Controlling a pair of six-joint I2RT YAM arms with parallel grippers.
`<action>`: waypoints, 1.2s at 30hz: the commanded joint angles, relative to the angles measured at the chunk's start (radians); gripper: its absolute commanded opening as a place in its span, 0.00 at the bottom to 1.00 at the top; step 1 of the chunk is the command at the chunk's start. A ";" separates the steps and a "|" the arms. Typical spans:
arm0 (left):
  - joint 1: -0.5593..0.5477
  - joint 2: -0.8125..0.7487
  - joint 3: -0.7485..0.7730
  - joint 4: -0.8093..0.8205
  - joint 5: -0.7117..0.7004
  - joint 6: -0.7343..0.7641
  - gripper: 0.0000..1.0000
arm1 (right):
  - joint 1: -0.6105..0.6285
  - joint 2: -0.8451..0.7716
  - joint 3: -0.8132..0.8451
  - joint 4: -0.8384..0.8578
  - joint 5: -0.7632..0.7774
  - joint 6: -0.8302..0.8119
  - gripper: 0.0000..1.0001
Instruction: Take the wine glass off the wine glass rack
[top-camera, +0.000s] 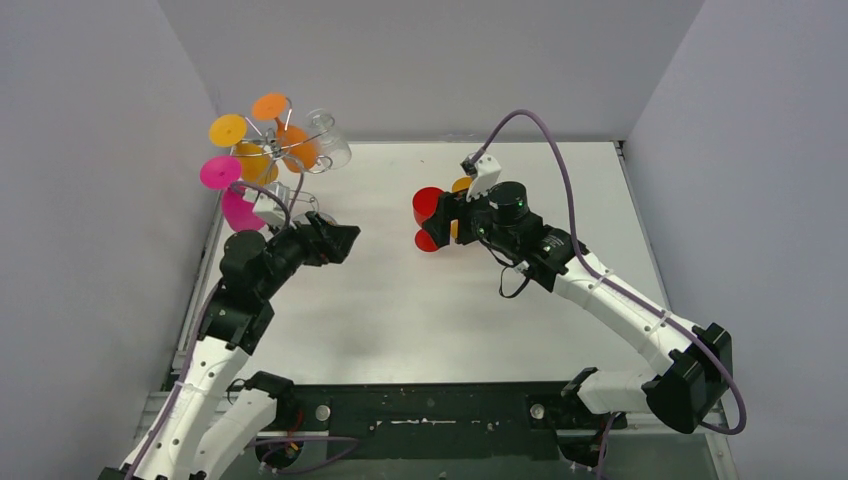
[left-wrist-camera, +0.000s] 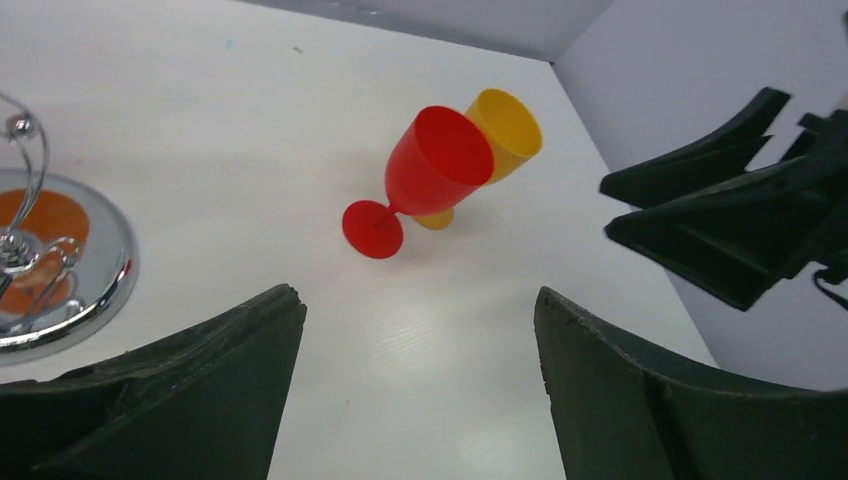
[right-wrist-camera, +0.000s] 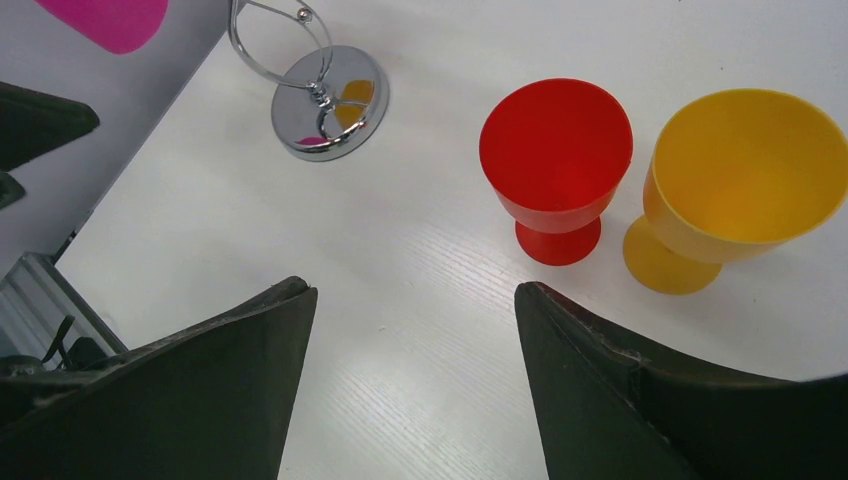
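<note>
**Both jaws open and empty, glasses hanging on the rack**

The left jaws stand wide apart with nothing between them. In the left wrist view they frame bare worktop (left-wrist-camera: 250, 120). Beyond the gap a red wine glass (left-wrist-camera: 430, 165) and a yellow wine glass (left-wrist-camera: 508, 122) stand just beside each other. The round shiny base of the wine glass rack (left-wrist-camera: 60, 290) lies at the left edge of that view, outside the left finger and clear of the gap.

The right jaws are also well open and hold nothing. In the right wrist view the red and yellow glasses stand upright on the worktop ahead of them and to the right, and the rack's base lies farther off to the left.

From above, the rack stands at the far left corner of the worktop, just beyond the left jaws. A magenta wine glass (top-camera: 238, 210), an orange wine glass (top-camera: 297, 148) and a clear wine glass (top-camera: 328, 138) hang from its arms. None of them is between the jaws.
</note>
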 joint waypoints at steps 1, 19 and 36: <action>-0.005 0.082 0.190 -0.035 0.145 0.059 0.82 | -0.006 -0.041 -0.007 0.067 0.020 0.021 0.75; 0.186 0.476 0.730 -0.082 0.242 -0.023 0.97 | -0.008 -0.091 -0.039 0.061 0.044 0.029 0.76; 0.223 0.689 0.893 -0.127 -0.007 0.087 0.80 | -0.009 -0.097 -0.043 0.059 0.025 0.045 0.76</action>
